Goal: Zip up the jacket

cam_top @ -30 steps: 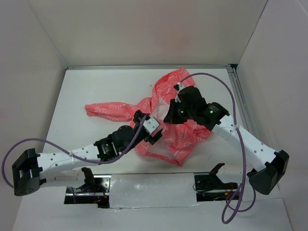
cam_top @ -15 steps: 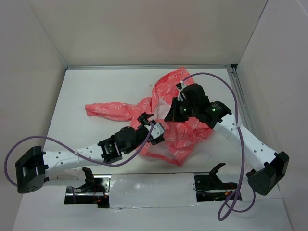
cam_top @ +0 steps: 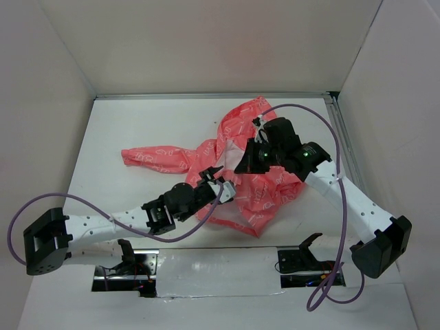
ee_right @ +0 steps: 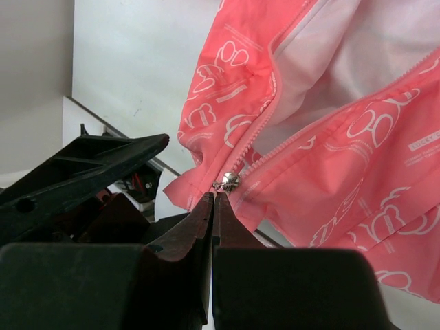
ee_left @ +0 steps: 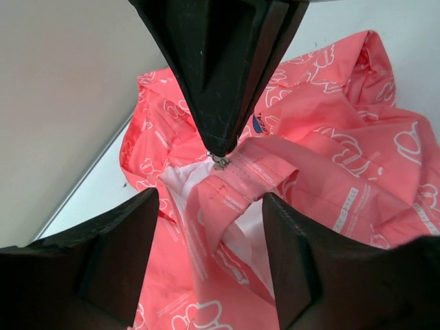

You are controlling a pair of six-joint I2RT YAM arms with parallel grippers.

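Observation:
The coral-pink jacket (cam_top: 240, 137) lies crumpled mid-table, its white lining (ee_right: 330, 62) showing between the open front edges. My right gripper (cam_top: 242, 167) is shut, pinching the pull of the small silver zipper slider (ee_right: 229, 181) at its fingertips (ee_right: 214, 199), where the two zipper sides meet low on the jacket. The slider also shows in the left wrist view (ee_left: 221, 162), under the right fingers (ee_left: 220, 69). My left gripper (cam_top: 223, 185) is open, its fingers (ee_left: 103, 254) spread on either side of a fold of the jacket's front edge (ee_left: 213, 206) just below the slider, not touching it.
One sleeve (cam_top: 155, 157) stretches left across the white table (cam_top: 137, 124). White walls close in the back and sides. A purple cable (cam_top: 323, 124) loops above the right arm. The left arm's body (ee_right: 75, 172) shows close beside the right fingers.
My left arm has moved only slightly, its gripper still close to the right gripper at the jacket's lower front. The right gripper has barely moved.

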